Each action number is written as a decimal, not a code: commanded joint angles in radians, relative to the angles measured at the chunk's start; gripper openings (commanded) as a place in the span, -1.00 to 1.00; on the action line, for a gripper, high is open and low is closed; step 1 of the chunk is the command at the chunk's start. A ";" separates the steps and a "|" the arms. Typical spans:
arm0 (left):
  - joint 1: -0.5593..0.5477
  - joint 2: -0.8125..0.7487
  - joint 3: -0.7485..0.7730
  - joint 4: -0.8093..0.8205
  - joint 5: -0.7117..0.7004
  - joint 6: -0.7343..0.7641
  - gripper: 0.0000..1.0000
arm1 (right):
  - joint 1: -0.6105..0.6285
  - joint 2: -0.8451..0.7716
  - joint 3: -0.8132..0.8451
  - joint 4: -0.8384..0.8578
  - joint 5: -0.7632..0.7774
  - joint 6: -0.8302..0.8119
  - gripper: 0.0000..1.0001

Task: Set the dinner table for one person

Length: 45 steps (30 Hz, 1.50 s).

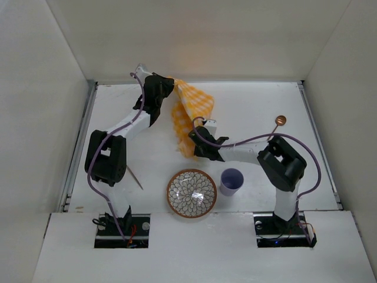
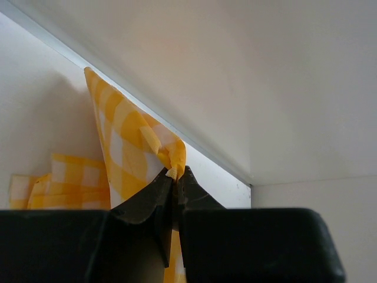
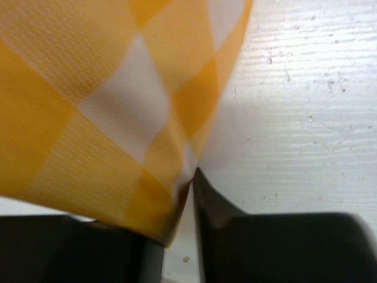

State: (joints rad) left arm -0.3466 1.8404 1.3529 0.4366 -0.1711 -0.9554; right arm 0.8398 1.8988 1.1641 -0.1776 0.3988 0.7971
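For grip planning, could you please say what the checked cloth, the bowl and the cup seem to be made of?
The cloth is matte woven fabric: weave texture, soft folds. The bowl: probably glazed ceramic, painted pattern. The cup: possibly plastic, plain lilac.

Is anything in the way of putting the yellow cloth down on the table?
The left gripper and right gripper pinch the cloth over the far middle of the table. The table around it looks bare. The plate and cup sit on the near side, blocking only if it spreads that way.
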 commanded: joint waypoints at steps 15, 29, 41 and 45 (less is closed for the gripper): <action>0.185 -0.096 0.151 -0.050 0.057 -0.063 -0.99 | -0.279 -0.147 0.437 -0.133 0.107 -0.488 -0.82; 0.211 -0.366 -0.243 0.221 0.110 -0.089 -0.98 | -0.296 -0.314 0.201 0.330 0.374 -0.981 -0.78; 0.254 -0.477 -1.055 0.603 0.073 -0.229 -0.75 | -0.146 -0.316 -0.273 0.322 0.284 -0.741 -0.26; 0.303 -0.536 -1.132 0.582 0.085 -0.249 -0.48 | -0.141 -0.398 -0.288 0.231 0.246 -0.652 0.27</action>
State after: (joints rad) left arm -0.0772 1.3773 0.2474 0.8795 -0.0612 -1.1835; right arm 0.7013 1.6047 0.8772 0.0635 0.6571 0.0570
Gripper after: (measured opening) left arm 0.249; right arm 0.606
